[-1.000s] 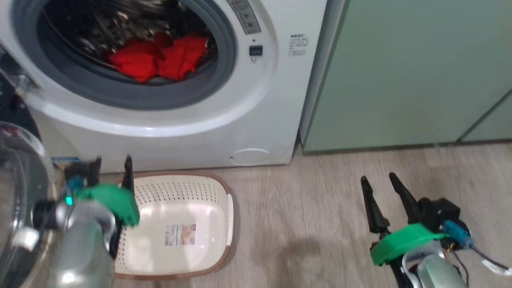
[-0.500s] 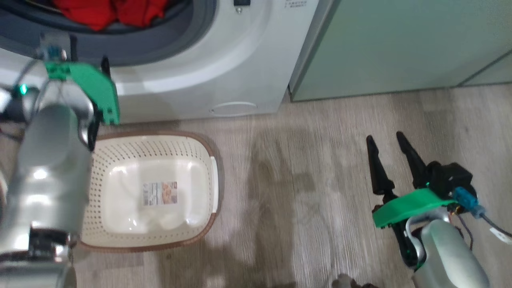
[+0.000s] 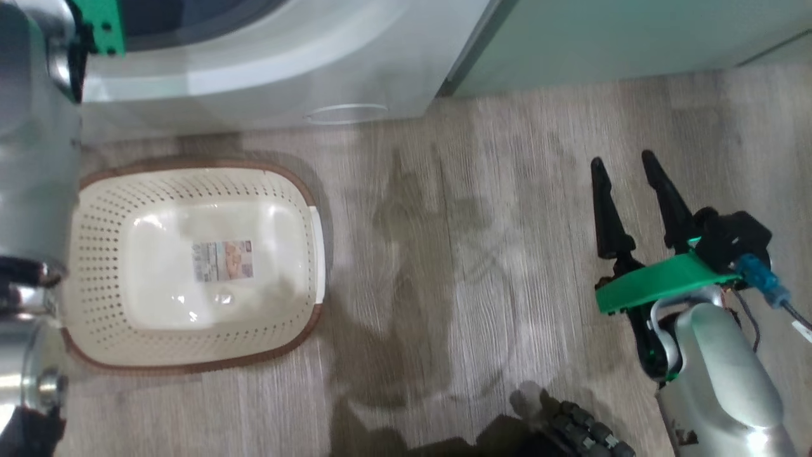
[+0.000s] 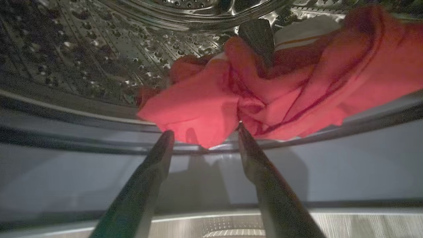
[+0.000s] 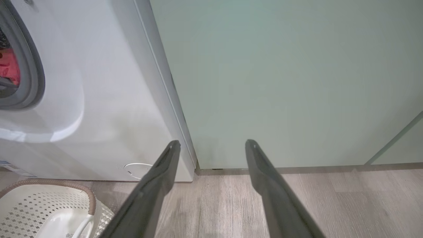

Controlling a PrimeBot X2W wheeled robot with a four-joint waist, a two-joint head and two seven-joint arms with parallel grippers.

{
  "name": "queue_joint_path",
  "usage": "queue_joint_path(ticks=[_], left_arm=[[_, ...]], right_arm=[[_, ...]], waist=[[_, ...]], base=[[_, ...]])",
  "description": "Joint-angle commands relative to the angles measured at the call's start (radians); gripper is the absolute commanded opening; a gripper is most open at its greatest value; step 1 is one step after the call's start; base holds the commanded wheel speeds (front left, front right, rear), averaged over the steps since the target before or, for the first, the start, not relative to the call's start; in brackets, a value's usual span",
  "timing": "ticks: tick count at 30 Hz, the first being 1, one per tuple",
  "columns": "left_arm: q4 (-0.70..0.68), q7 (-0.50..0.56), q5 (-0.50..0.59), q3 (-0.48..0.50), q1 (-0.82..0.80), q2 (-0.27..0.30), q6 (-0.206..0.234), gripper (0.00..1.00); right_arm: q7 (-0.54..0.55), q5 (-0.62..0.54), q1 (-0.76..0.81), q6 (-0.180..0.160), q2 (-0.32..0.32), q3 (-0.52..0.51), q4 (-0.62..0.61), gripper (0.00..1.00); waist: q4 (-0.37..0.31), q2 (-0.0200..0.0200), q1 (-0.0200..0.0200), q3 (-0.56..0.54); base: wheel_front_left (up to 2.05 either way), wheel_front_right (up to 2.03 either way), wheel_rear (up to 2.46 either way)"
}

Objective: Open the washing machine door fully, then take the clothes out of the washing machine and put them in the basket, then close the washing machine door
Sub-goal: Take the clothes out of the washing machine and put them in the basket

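Standing by the washing machine (image 3: 254, 76), I take this for the start of the second step: getting the clothes (image 4: 271, 89) out. The mouth is open to the arm, so the washing machine door looks dealt with for now, and closing it comes last.

The left tool (image 4: 204, 129) is up at the opening, its two dark fingers spread wide with nothing held. In the left wrist view the tips sit right at the near edge of the red heap, where a fold droops over the grey rubber ring (image 4: 66, 132). That fold lies about between the tips. I cannot tell whether either finger is pressing the cloth or only just short of it. The rest of the clothes lie low in the perforated drum (image 4: 82, 49), with a white panel showing further back.

The right tool (image 3: 622, 158) hangs low over the floor (image 3: 476, 254), well apart from the machine and facing the pale green cabinet (image 5: 281, 82). It too is wide open and holds nothing.

The basket (image 3: 92, 254) sits on the floor just in front of the machine, below the opening, with no clothes in it.

To my eye the next move calls for the left tool to push a little deeper so the fingers straddle a good bunch of cloth, not just the hem. Then it should close firmly, draw the clothes back over the ring without snagging, and lower them to the basket. The cloth is limp and may come out in part, so more than one trip seems likely.
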Motion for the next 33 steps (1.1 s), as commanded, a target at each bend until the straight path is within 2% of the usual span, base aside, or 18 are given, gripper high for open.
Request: queue_joint_path(ticks=[1,16,22,27,28,30,33], left_arm=[[-0.024,0.007,0.014,0.005,-0.052,0.044,0.011,1.00],[0.094,0.011,0.029,-0.030,-0.235,0.085,0.046,1.00],[0.177,0.060,0.040,-0.059,-0.265,0.090,0.037,1.00],[0.218,0.054,0.029,-0.064,-0.271,0.084,0.034,1.00],[0.223,0.047,0.028,-0.066,-0.269,0.086,0.036,0.84],[0.231,0.029,0.025,-0.070,-0.266,0.085,0.032,0.00],[0.239,-0.007,0.018,-0.073,-0.259,0.079,0.028,0.00]], right_arm=[[-0.009,-0.009,0.003,-0.001,0.007,0.013,-0.031,1.00],[-0.009,-0.010,-0.027,-0.001,0.017,0.007,-0.049,1.00],[-0.009,-0.010,-0.036,-0.001,0.017,0.002,-0.051,1.00],[-0.009,-0.013,-0.047,-0.001,0.018,0.003,-0.052,1.00],[-0.009,-0.013,-0.049,-0.001,0.018,0.003,-0.052,1.00],[-0.009,-0.012,-0.050,-0.001,0.018,0.002,-0.051,1.00],[-0.009,-0.013,-0.048,-0.001,0.016,-0.006,-0.052,1.00]], waist=[[-0.011,0.0001,-0.0001,0.031],[-0.036,0.0001,-0.0001,0.135],[-0.036,0.0001,-0.0001,0.156],[-0.040,0.0001,-0.0001,0.167],[-0.040,0.0001,-0.0001,0.168],[-0.040,0.0001,-0.0001,0.169],[-0.033,0.0001,-0.0001,0.167]], base=[[0.00,0.00,0.00],[0.00,0.00,0.00],[0.00,0.00,0.00],[0.00,0.00,0.00],[0.00,0.00,0.00],[0.00,0.00,0.00],[0.00,0.00,0.00]])
